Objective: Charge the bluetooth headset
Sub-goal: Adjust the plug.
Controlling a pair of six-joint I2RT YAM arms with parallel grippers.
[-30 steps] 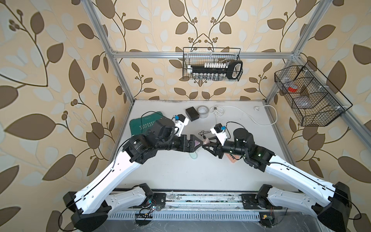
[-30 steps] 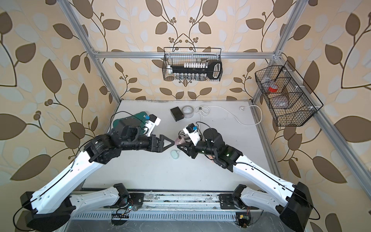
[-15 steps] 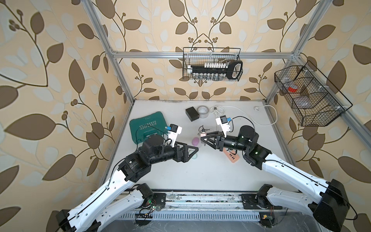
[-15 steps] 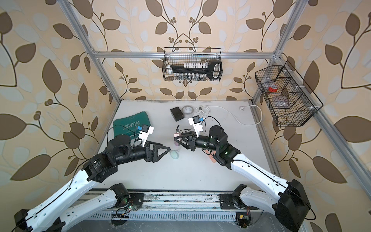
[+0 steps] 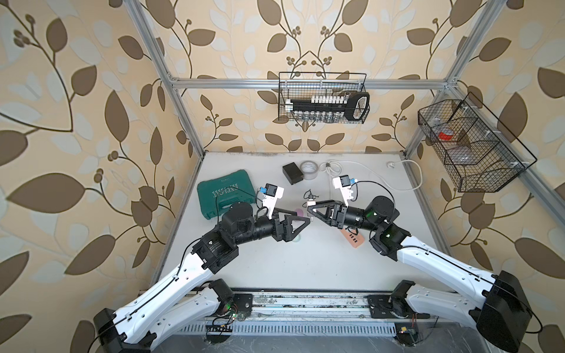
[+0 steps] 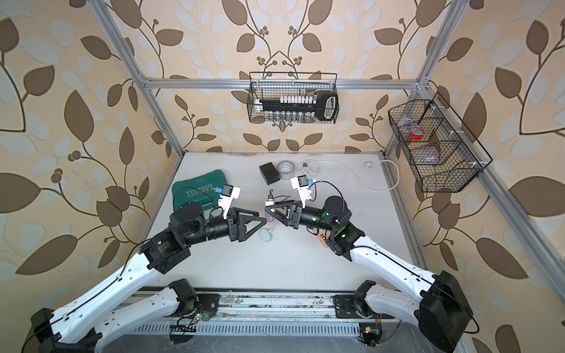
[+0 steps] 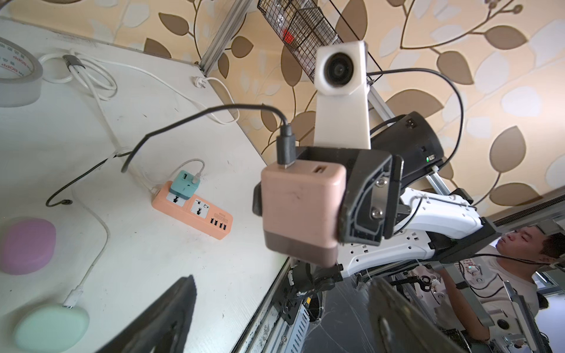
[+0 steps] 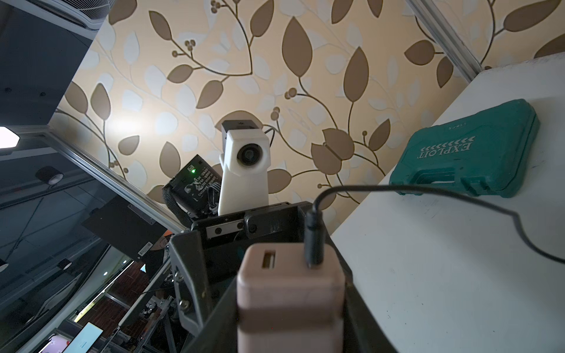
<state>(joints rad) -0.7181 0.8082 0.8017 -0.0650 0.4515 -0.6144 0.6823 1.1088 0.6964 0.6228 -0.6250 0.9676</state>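
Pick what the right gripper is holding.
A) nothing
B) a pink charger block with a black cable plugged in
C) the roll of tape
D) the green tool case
B: the right gripper is clamped on the pink charger block, and the black cable is plugged into one of its ports.

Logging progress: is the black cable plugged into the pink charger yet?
Plugged in. The plug sits in one port of the charger; the other port is empty.
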